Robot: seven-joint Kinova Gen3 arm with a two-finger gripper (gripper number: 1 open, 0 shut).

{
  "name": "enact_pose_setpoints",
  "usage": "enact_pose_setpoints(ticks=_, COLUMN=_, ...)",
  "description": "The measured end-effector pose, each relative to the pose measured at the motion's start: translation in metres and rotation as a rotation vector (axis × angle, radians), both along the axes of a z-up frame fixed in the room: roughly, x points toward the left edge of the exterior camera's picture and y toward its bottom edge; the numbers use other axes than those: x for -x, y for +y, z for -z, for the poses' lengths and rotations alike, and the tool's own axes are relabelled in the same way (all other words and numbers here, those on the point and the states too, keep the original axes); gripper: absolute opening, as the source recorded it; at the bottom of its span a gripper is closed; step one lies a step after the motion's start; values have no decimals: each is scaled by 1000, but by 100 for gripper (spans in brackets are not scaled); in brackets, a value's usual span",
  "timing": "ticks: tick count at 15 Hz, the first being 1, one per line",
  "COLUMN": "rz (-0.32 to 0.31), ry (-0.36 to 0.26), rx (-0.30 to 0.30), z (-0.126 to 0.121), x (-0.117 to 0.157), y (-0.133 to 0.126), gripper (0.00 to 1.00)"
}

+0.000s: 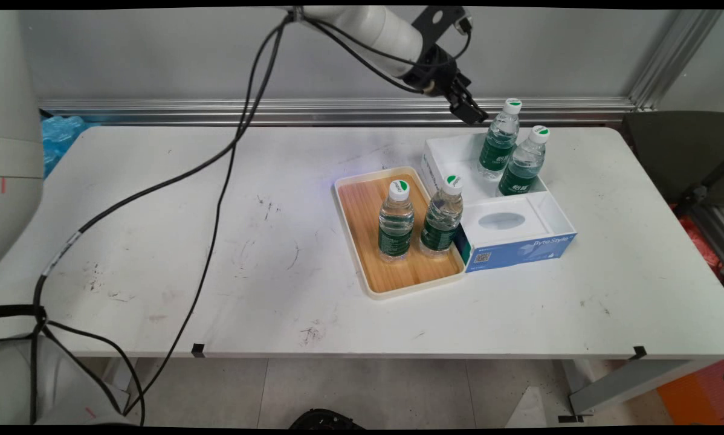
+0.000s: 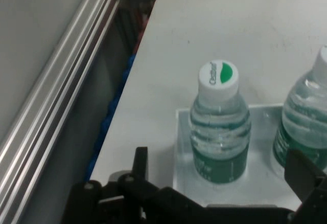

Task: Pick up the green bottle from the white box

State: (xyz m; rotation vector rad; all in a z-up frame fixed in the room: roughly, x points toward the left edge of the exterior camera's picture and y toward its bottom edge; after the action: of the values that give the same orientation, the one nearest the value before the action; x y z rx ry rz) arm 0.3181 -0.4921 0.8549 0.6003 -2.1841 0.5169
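The black two-finger gripper (image 2: 219, 183), fingers (image 2: 140, 162) spread and empty, hovers beside a clear green-labelled water bottle (image 2: 219, 132) in the white open box (image 1: 452, 154); two stand on the wooden tray (image 1: 362, 205).

A white table (image 1: 277, 290), scuffed with dark marks, fills the scene. Right of its centre lies a wooden tray (image 1: 371, 284) with a cream rim. Two water bottles stand upright on it side by side: the left bottle (image 1: 396, 223) and, at its 3 o'clock, the right bottle (image 1: 442, 220). Against the tray's 3 o'clock edge sits a blue and white tissue box (image 1: 519, 241). At the tray's 1 o'clock is an open white box (image 1: 452, 154) holding two more upright bottles, the far bottle (image 1: 498, 142) and the near bottle (image 1: 522, 163). A metal rail (image 1: 338, 112) runs along the wall at 12 o'clock.
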Motion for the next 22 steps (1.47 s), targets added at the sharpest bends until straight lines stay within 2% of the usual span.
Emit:
enact_pose_setpoints(ticks=6, rz=-1, ry=49, rx=26, z=30, x=18, y=-13, gripper=100)
enact_pose_setpoints(ticks=13, rz=-10, ry=70, rx=42, z=56, x=30, y=-25, gripper=100)
enact_pose_setpoints(ticks=22, rz=-13, ry=94, rx=56, z=76, x=42, y=-38, gripper=100)
